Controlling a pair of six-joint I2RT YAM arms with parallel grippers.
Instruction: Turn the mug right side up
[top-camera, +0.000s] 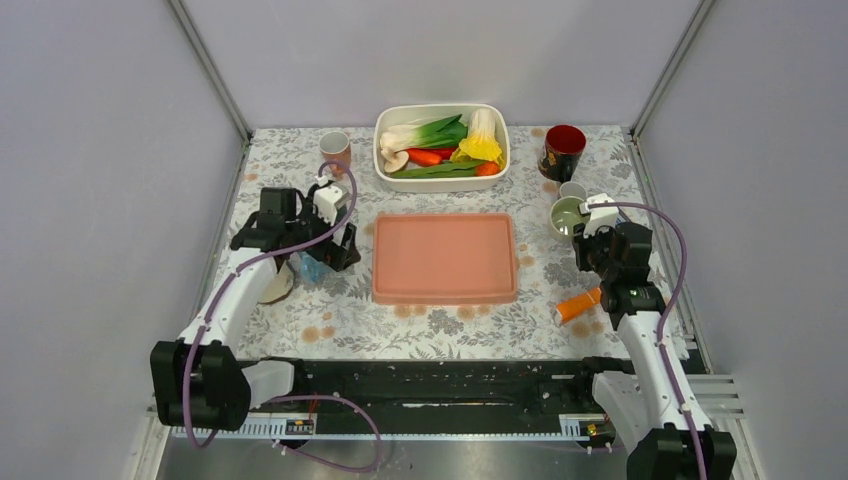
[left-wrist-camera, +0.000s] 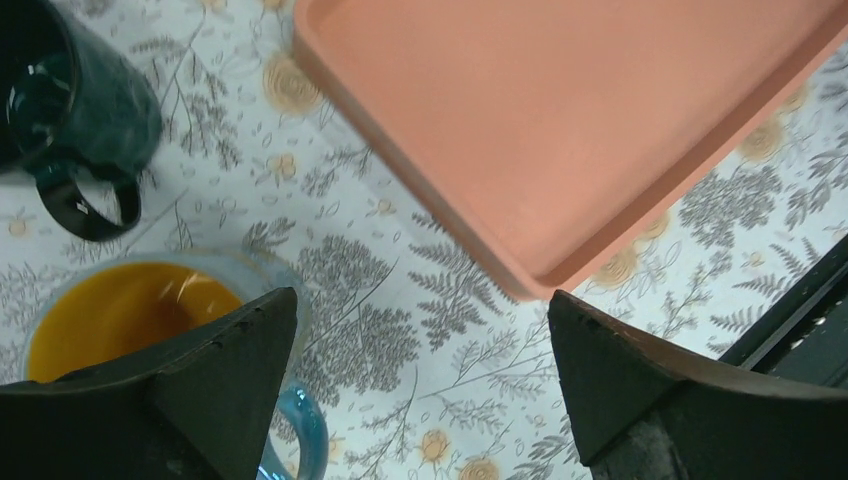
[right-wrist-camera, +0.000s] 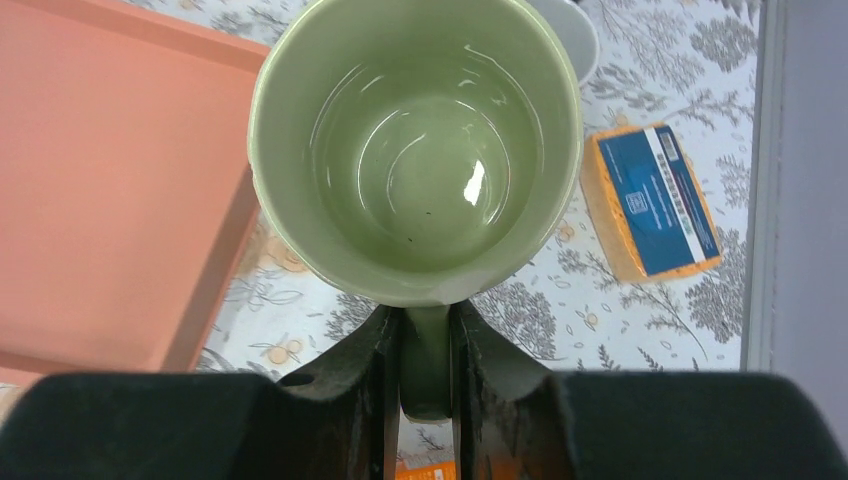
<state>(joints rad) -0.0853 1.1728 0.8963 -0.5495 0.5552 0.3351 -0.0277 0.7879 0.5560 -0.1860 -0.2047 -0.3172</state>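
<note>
A pale green mug (right-wrist-camera: 415, 150) is held up over the right of the table, its mouth facing up in the top view (top-camera: 566, 216). My right gripper (right-wrist-camera: 427, 320) is shut on the mug's handle (right-wrist-camera: 428, 365), a finger on each side, and sits just in front of the mug in the top view (top-camera: 592, 234). The mug is empty inside. My left gripper (left-wrist-camera: 420, 340) is open and empty above the patterned cloth, left of the pink tray (top-camera: 335, 250). A blue glass mug with an orange inside (left-wrist-camera: 120, 310) lies just under its left finger.
A pink tray (top-camera: 445, 258) fills the middle. A white dish of vegetables (top-camera: 385, 150), a red mug (top-camera: 562, 150) and a small cup (top-camera: 335, 148) stand at the back. A dark teal mug (left-wrist-camera: 70, 100), an orange-and-blue sponge (right-wrist-camera: 650, 200) and an orange item (top-camera: 578, 304) lie nearby.
</note>
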